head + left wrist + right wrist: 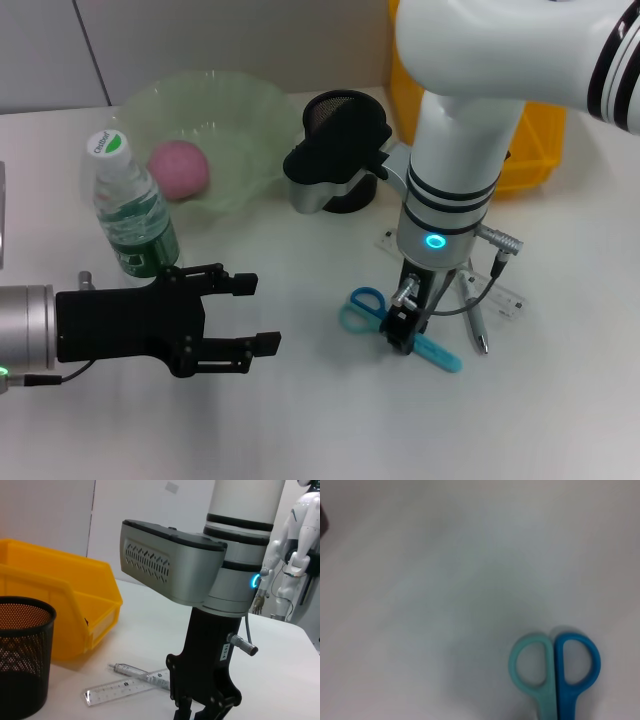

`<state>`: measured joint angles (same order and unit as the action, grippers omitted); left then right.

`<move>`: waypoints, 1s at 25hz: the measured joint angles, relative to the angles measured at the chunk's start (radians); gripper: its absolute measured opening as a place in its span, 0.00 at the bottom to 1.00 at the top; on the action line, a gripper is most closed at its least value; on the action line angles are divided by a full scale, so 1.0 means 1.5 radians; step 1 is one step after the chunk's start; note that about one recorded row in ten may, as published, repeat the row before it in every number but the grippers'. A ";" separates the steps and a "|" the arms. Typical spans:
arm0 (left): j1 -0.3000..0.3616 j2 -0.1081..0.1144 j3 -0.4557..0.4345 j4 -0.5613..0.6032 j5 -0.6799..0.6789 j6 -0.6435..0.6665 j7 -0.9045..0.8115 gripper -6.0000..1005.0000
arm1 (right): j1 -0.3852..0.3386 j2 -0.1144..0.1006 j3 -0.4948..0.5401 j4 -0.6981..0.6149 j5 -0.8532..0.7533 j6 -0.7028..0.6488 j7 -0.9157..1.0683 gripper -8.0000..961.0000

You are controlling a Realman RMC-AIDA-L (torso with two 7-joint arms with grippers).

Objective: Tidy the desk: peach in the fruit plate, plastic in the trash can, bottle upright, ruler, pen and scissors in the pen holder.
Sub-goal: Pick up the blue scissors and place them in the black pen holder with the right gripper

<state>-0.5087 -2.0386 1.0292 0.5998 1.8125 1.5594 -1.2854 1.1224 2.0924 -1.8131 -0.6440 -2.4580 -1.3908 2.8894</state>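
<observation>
The scissors (362,305), with blue and teal handles, lie flat on the white desk; the right wrist view shows their handles (555,672). My right gripper (400,332) points straight down onto their middle. Beside it lie the pen (479,328) and the clear ruler (503,297), both also in the left wrist view as pen (141,675) and ruler (117,689). The black mesh pen holder (345,112) stands behind. The pink peach (180,168) rests in the green fruit plate (250,120). The bottle (130,205) stands upright. My left gripper (255,315) hovers open near the bottle. Plastic is in view.
A yellow bin (530,150) stands at the back right, behind the pen holder (20,645) in the left wrist view. My right arm's wrist housing (335,160) hangs in front of the pen holder. Another robot (295,555) stands beyond the desk.
</observation>
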 joint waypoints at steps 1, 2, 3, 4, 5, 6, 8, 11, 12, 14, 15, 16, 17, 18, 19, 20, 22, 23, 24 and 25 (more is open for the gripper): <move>0.001 0.000 0.000 0.000 0.000 0.001 0.000 0.80 | -0.001 0.000 0.002 -0.006 0.000 -0.001 0.001 0.30; 0.002 0.000 0.000 0.000 0.000 0.002 0.000 0.80 | -0.004 0.000 0.004 -0.018 -0.001 -0.005 0.004 0.27; 0.002 0.000 -0.001 0.001 0.000 0.004 0.000 0.80 | -0.008 -0.001 0.007 -0.035 -0.003 -0.011 0.009 0.25; 0.003 0.000 -0.001 0.002 0.000 0.005 0.000 0.80 | -0.012 -0.004 0.010 -0.053 -0.008 -0.017 0.015 0.23; 0.003 0.000 -0.001 0.002 0.000 0.005 0.000 0.80 | -0.018 -0.005 0.023 -0.075 -0.018 -0.028 0.018 0.23; 0.004 0.001 -0.002 0.004 -0.001 0.008 0.000 0.80 | -0.024 -0.007 0.039 -0.096 -0.031 -0.039 0.020 0.23; 0.004 0.001 -0.002 0.004 -0.001 0.008 0.000 0.80 | -0.044 -0.007 0.104 -0.159 -0.072 -0.070 0.019 0.23; 0.004 0.001 -0.003 0.004 -0.001 0.009 -0.001 0.80 | -0.079 -0.007 0.171 -0.253 -0.113 -0.095 0.008 0.23; 0.004 0.001 -0.005 0.004 -0.001 0.009 -0.001 0.80 | -0.093 -0.007 0.190 -0.282 -0.117 -0.102 -0.001 0.23; 0.004 0.001 -0.008 0.004 -0.001 0.011 -0.004 0.80 | -0.122 -0.007 0.231 -0.340 -0.116 -0.109 -0.023 0.23; 0.004 0.001 -0.008 0.004 -0.001 0.011 -0.006 0.80 | -0.143 -0.008 0.256 -0.372 -0.110 -0.109 -0.038 0.23; 0.004 0.001 -0.009 0.004 -0.001 0.012 -0.006 0.80 | -0.163 -0.008 0.276 -0.401 -0.100 -0.106 -0.055 0.23; 0.004 0.001 -0.010 0.004 -0.001 0.012 -0.007 0.80 | -0.186 -0.008 0.295 -0.427 -0.087 -0.101 -0.071 0.23; 0.004 0.001 -0.014 0.004 -0.001 0.012 -0.007 0.80 | -0.206 -0.008 0.313 -0.448 -0.068 -0.092 -0.091 0.23; 0.005 0.001 -0.016 0.004 -0.001 0.012 -0.007 0.80 | -0.225 -0.008 0.330 -0.463 -0.048 -0.081 -0.110 0.23; 0.005 0.001 -0.016 0.004 -0.001 0.012 -0.007 0.80 | -0.247 -0.008 0.350 -0.475 -0.022 -0.070 -0.131 0.23; 0.005 0.001 -0.019 0.004 -0.001 0.012 -0.007 0.80 | -0.284 -0.008 0.391 -0.484 0.043 -0.043 -0.188 0.23; 0.005 0.001 -0.021 0.004 -0.001 0.012 -0.007 0.80 | -0.300 -0.008 0.408 -0.482 0.074 -0.032 -0.218 0.23; 0.005 0.000 -0.027 0.004 -0.001 0.012 -0.007 0.80 | -0.317 -0.008 0.425 -0.478 0.108 -0.017 -0.252 0.23; 0.005 -0.001 -0.031 0.004 -0.002 0.012 -0.007 0.80 | -0.334 -0.008 0.439 -0.471 0.143 -0.003 -0.290 0.23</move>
<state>-0.5016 -2.0398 0.9827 0.6051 1.8100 1.5771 -1.2962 0.6207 2.0800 -1.1543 -1.3508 -2.2434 -1.3947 2.4545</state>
